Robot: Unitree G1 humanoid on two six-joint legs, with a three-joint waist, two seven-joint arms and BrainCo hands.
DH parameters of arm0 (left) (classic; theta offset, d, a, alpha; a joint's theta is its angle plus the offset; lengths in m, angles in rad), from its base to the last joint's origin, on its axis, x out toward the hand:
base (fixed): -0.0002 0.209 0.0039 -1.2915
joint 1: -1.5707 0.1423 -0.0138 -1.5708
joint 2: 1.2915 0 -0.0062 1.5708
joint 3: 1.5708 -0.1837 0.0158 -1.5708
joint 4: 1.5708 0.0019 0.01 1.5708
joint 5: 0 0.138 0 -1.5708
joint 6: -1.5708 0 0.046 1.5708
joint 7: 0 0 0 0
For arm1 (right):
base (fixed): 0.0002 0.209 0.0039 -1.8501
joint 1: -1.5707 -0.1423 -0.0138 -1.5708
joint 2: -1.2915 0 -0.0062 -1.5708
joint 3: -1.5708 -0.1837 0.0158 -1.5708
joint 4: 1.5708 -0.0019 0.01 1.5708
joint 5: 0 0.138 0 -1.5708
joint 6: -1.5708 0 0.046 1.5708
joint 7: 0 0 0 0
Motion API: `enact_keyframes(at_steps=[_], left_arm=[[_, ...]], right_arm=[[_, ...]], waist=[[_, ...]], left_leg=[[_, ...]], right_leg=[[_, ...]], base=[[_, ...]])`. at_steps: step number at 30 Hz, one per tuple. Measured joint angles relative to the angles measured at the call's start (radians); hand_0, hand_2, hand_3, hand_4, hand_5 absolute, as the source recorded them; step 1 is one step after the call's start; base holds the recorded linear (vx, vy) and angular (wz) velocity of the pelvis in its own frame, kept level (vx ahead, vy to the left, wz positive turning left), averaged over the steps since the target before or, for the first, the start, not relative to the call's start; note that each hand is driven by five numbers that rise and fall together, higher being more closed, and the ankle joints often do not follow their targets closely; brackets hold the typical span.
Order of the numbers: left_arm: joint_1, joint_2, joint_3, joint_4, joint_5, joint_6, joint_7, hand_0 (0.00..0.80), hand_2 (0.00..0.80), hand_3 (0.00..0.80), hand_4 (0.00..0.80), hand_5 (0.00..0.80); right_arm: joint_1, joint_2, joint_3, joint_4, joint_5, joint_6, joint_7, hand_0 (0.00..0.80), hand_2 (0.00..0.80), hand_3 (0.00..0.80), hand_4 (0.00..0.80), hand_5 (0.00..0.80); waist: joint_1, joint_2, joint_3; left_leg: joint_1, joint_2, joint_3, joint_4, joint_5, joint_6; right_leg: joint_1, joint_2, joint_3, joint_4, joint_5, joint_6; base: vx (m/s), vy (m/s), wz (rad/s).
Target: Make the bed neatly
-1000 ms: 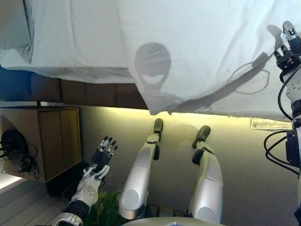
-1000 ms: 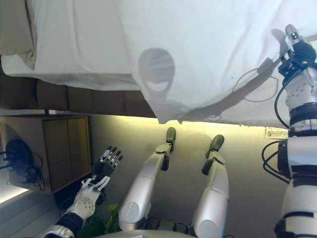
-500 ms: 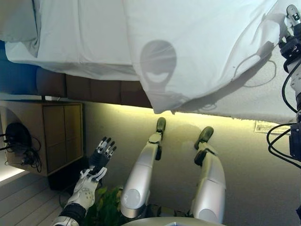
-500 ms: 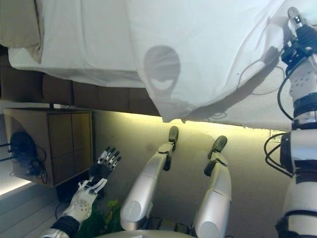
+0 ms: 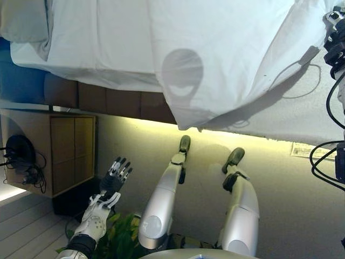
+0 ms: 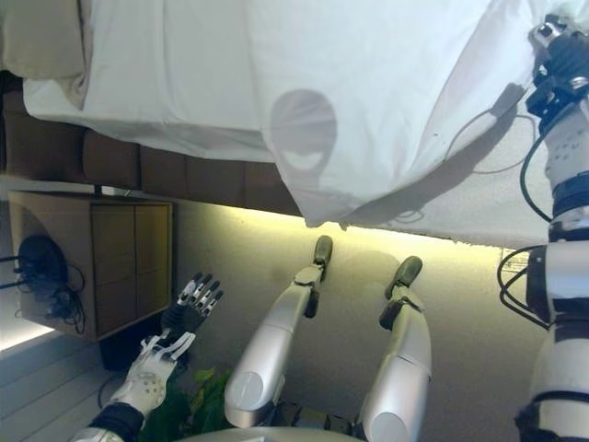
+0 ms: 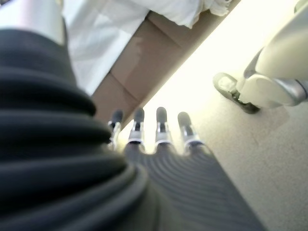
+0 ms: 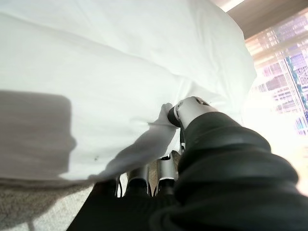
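A white duvet [image 5: 232, 54] lies over the bed, and its near corner hangs down past the bed's edge. My right hand [image 6: 558, 64] is at the duvet's far right edge. In the right wrist view its fingers [image 8: 166, 171] and thumb pinch a fold of the duvet [image 8: 96, 72]. My left hand [image 5: 111, 185] hangs low at the left with straight fingers [image 7: 161, 126] and holds nothing. A white sheet [image 5: 91, 43] covers the bed's left part, with a pillow [image 5: 21, 19] at the top left corner.
A grey textured cover [image 5: 302, 108] shows under the duvet at the right. The bed's brown base [image 5: 108, 100] runs along the left. A wooden nightstand [image 5: 62, 151] with cables stands at the left, with a green plant [image 5: 121, 237] below it.
My right hand has moved farther from me and to the right at the duvet's edge, and its fingers are now closing on the cloth. The camera has shifted a little. My left hand has stayed put.
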Motion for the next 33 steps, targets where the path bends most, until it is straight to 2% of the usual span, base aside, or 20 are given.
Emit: enact_keyframes(at_steps=[13,25,28,33], left_arm=[[0.011,0.024,0.001,-0.001,0.0,-0.002,-0.033,0.0,0.0,0.0,0.0,0.0],[-0.041,0.056,0.022,-0.057,0.0,-0.003,-0.039,0.0,0.0,0.0,0.0,0.0],[-0.058,0.068,0.022,-0.067,-0.001,-0.004,-0.035,0.0,0.0,0.0,0.0,0.0],[-0.086,0.084,0.022,-0.098,0.001,-0.011,-0.021,0.0,0.0,0.0,0.0,0.0]], right_arm=[[0.01,-0.012,0.017,0.002,-0.018,0.038,0.057,0.8,0.8,0.8,0.8,0.8],[0.096,0.013,0.005,0.006,0.061,0.1,0.184,0.8,0.8,0.8,0.8,0.8],[0.136,0.036,-0.032,0.008,0.063,0.119,0.197,0.8,0.8,0.8,0.8,0.8],[0.178,0.06,-0.037,0.008,0.097,0.128,0.203,0.8,0.8,0.8,0.8,0.8]], waist=[[-0.001,0.0,0.0],[-0.004,-0.003,0.001],[-0.005,-0.005,0.0],[-0.003,-0.029,-0.008]], left_leg=[[0.021,0.012,0.001,-0.006,0.002,-0.001],[0.299,0.033,0.034,-0.151,0.029,0.0],[0.361,0.04,0.04,-0.186,0.031,0.0],[0.432,0.051,0.055,-0.238,0.039,-0.004]], right_leg=[[0.039,0.009,-0.023,-0.023,-0.001,-0.001],[0.311,0.041,-0.04,-0.17,0.032,0.012],[0.383,0.057,-0.047,-0.228,0.05,0.016],[0.468,0.08,-0.053,-0.32,0.082,0.019]], base=[[-0.009,-0.024,0.02],[-0.005,0.017,-0.04],[0.038,-0.009,-0.06],[0.032,-0.016,-0.04]])
